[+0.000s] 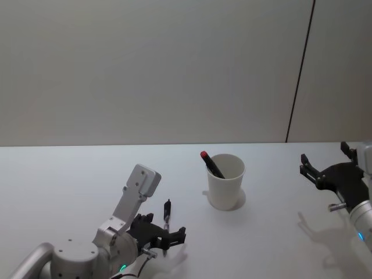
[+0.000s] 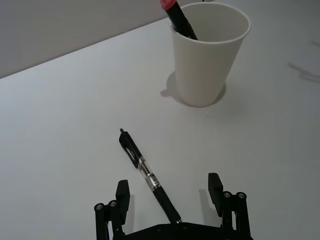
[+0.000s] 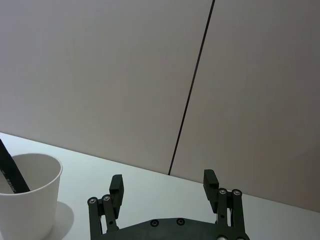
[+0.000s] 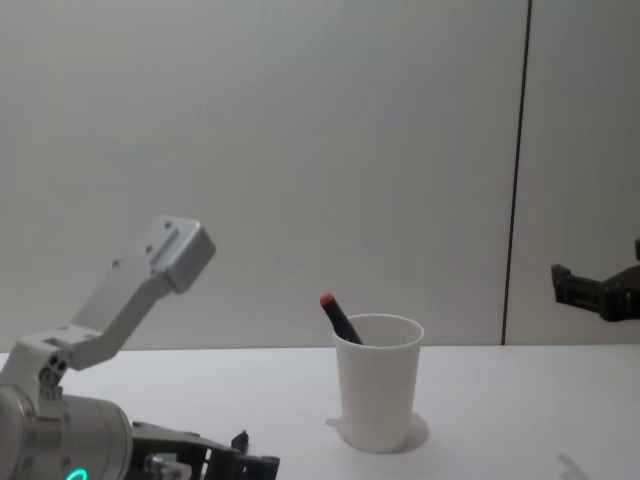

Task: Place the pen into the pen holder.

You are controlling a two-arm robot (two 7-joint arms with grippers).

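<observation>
Pen (image 2: 147, 175) lies flat on the white table (image 1: 70, 186), close to the near edge and left of the middle, a black clicker type with a clear band on the barrel. It is not in the pen holder (image 1: 225, 189), a white paper cup standing upright near the middle of the table, well apart from it. A second pen with a red cap (image 1: 210, 163) already leans inside the cup against its left rim.

The left gripper (image 2: 168, 184) sits low over the black pen with its fingers spread wide, one on each side of the barrel and neither touching it, so nothing is grasped. The right gripper (image 1: 324, 156) hangs raised near the right edge of the table, fingers parted and empty, apparently idle.

The step in hand looks like the approach to the pick. The barrel lies slanted across the gap, so the next move probably calls for a small turn of the wrist, a descent to the tabletop, and a firm close near the barrel's middle. A lift and a tip to upright over the cup's mouth, clear of the red-capped pen, would then follow.

The black pen's rear end runs under the left gripper's body in the left wrist view. The cup wall hides the lower part of the red-capped pen. Whether the left fingertips touch the tabletop cannot be told
</observation>
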